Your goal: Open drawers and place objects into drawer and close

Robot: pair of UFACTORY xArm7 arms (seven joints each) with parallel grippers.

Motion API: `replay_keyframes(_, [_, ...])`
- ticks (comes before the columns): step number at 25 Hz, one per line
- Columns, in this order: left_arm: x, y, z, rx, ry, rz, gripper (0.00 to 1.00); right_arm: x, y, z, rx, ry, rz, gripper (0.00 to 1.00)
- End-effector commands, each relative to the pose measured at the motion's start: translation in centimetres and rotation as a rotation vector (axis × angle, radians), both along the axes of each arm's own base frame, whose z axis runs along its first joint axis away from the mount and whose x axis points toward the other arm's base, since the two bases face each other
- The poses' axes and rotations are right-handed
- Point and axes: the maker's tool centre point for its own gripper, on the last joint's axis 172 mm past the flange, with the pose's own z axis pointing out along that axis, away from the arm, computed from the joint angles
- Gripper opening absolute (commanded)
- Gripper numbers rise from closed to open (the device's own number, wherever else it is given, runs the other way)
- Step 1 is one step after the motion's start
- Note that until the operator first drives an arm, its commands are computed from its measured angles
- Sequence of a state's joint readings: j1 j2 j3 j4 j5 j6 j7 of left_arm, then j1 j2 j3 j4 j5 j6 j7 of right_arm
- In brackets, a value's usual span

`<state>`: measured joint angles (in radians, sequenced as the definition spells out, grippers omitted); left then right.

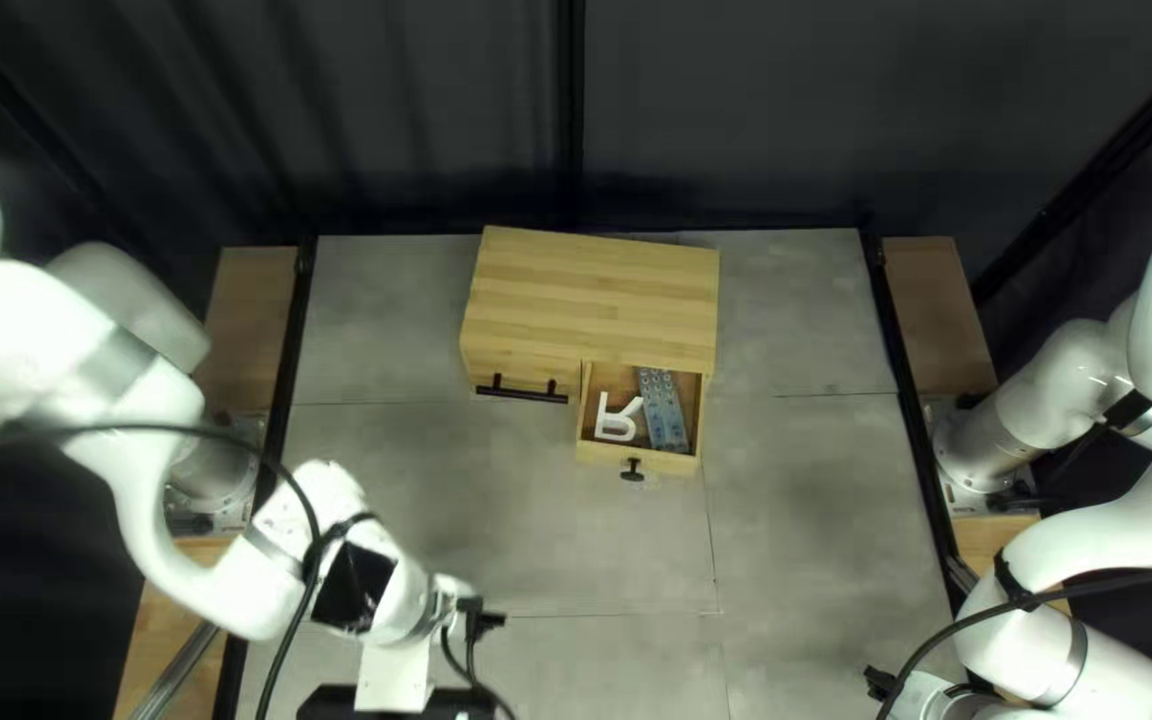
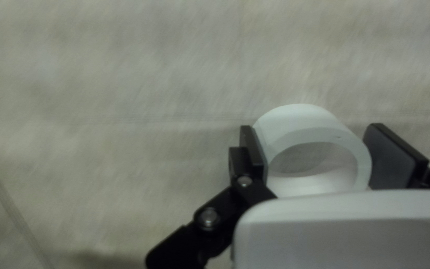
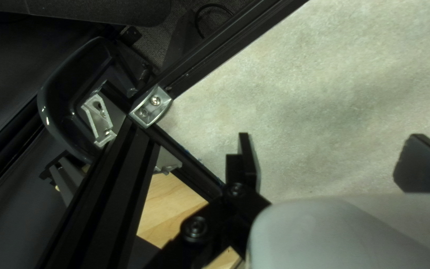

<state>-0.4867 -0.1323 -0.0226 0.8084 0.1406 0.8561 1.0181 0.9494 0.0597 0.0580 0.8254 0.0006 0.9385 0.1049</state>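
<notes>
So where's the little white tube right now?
In the left wrist view, the white tube is held between the two fingers of my left gripper, with the grey tabletop showing beyond it.

Drawer (image 1: 603,455) open; white letter (image 1: 600,414), bluish, seemingly dotted strip (image 1: 663,412) inside; white ring (image 2: 297,122) between fingers (image 2: 253,149).

Your two-drawer cabinet (image 1: 590,294) has honey-yellow, streaked wood grain; its left bar handle (image 1: 520,392) and right knob (image 1: 632,471) are black. You have a white letter (image 1: 619,422), dotted blue-grey strip (image 1: 663,408), plain white ring (image 2: 297,122), mottled grey tabletop (image 1: 470,507), blackish far curtain (image 1: 763,120).
</notes>
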Motion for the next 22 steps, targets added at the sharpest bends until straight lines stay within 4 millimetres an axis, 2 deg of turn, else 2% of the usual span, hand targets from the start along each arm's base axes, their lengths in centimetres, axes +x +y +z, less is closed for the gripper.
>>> replay_keyframes(1, [3.7, 3.3, 2.1, 0.036, -0.042, -0.009, 0.00, 0.0, 0.0, 0.0, 0.000, 0.000, 0.000, 1.00])
replay_keyframes(9, [8.9, 8.8, 3.8, 0.071, -0.114, -0.004, 0.00, 0.0, 0.0, 0.0, 0.000, 0.000, 0.000, 1.00])
replay_keyframes(15, [12.4, 11.4, 5.3, 0.080, -0.085, -0.010, 0.00, 0.0, 0.0, 0.0, 0.000, 0.000, 0.000, 1.00])
replay_keyframes(22, [16.0, 13.7, 4.9, 0.002, -0.032, -0.001, 0.00, 0.0, 0.0, 0.0, 0.000, 0.000, 0.000, 1.00])
